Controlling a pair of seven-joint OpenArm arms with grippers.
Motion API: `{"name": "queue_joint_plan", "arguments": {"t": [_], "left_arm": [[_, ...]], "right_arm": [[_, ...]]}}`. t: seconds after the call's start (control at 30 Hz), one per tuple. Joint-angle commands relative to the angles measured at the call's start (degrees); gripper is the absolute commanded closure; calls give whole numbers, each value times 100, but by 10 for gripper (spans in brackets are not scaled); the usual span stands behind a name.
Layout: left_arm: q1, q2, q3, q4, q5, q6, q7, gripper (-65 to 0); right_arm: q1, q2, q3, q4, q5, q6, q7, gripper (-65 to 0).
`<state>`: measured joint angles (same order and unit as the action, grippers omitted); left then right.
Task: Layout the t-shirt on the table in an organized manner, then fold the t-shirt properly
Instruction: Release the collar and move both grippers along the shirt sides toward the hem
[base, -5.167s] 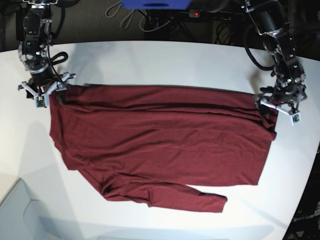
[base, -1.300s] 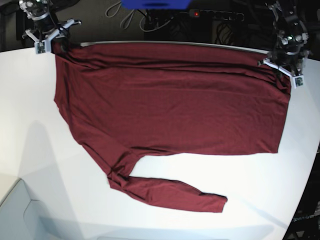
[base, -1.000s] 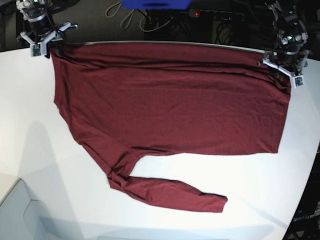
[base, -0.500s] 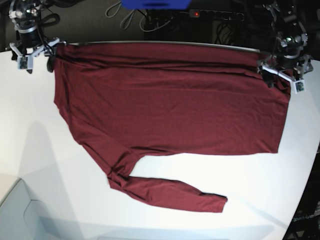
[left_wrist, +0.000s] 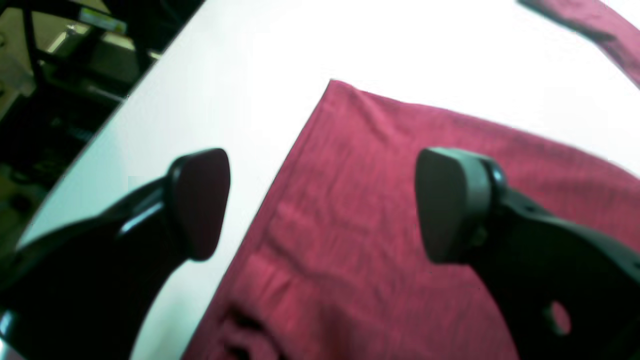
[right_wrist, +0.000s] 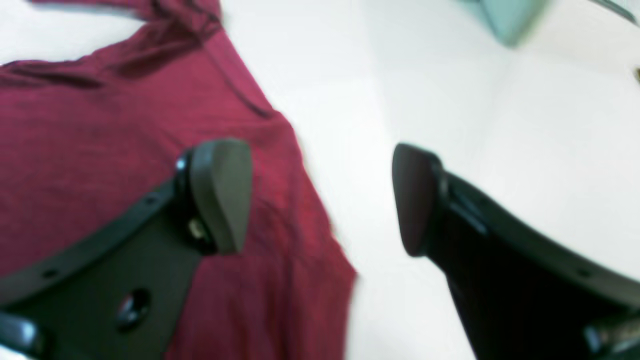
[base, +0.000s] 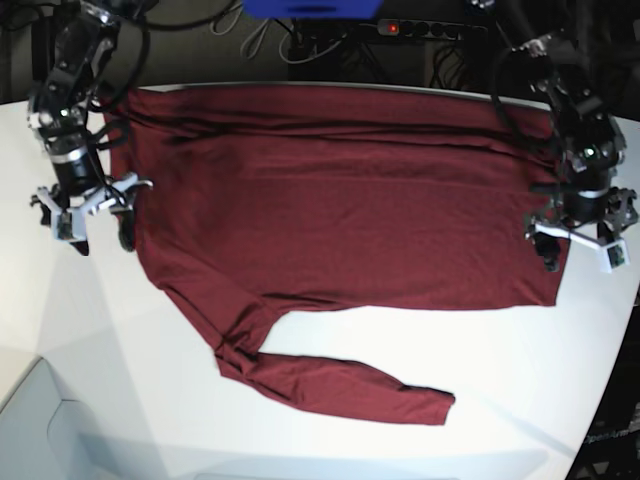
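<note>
The dark red t-shirt lies spread flat on the white table, its far edge along the table's back edge. One sleeve trails toward the front, bunched where it meets the body. My left gripper hovers open over the shirt's right side edge. In the left wrist view the left gripper straddles that edge of the t-shirt with nothing held. My right gripper stands open at the shirt's left edge. The right wrist view shows the right gripper above the t-shirt's border, empty.
Behind the table sit a power strip with a red light, cables and a blue object. A pale grey bin stands at the front left. The table's curved edge runs close to my left gripper.
Both grippers are still open and have moved clear of the shirt's far corners. Each has risen above its side of the shirt. The shirt lies as it did.
</note>
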<state>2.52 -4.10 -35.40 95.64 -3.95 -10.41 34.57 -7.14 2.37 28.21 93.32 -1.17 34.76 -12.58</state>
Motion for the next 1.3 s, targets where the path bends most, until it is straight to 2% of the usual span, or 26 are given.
{"name": "queue_joint_plan", "arguments": {"t": [0.0, 0.17, 0.3, 0.5, 0.67, 0.8, 0.9, 1.03, 1.17, 1.27], "left_arm": [[-169, -61, -8, -38, -14, 26, -120, -557], [-644, -113, -16, -636, -5, 26, -129, -557], [-811, -280, 1, -821, -5, 26, -129, -557], [-819, -403, -8, -803, -5, 35, -129, -557], [-819, -518, -25, -812, -5, 35, -129, -557], [-819, -544, -25, -821, -5, 35, -129, -557], [-872, -693, -8, -935, -32, 35, -129, -557], [-1365, -729, -16, -1709, -5, 35, -138, -557], [-1804, -957, 1, -2614, -49, 35, -147, -557], [-2173, -975, 10, -3221, 3, 35, -428, -558]], "right_arm": [[270, 101, -109, -18, 69, 18, -30, -444], [1386, 339, -689, -949, 69, 18, -812, -444], [2195, 462, -1005, -2040, 69, 18, -874, -444], [3056, 611, -1102, -3525, 69, 18, -725, -444], [3364, 664, -1111, -4527, 69, 9, 67, -444], [3399, 796, -1111, -4941, 69, 9, 304, -444], [3373, 805, -1111, -4993, 69, 9, 453, -444], [3329, 796, -1111, -5002, 69, 9, 480, -440], [3171, 787, -1111, -4993, 69, 9, 480, -440], [3083, 787, -1111, -5002, 69, 9, 480, -440]]}}
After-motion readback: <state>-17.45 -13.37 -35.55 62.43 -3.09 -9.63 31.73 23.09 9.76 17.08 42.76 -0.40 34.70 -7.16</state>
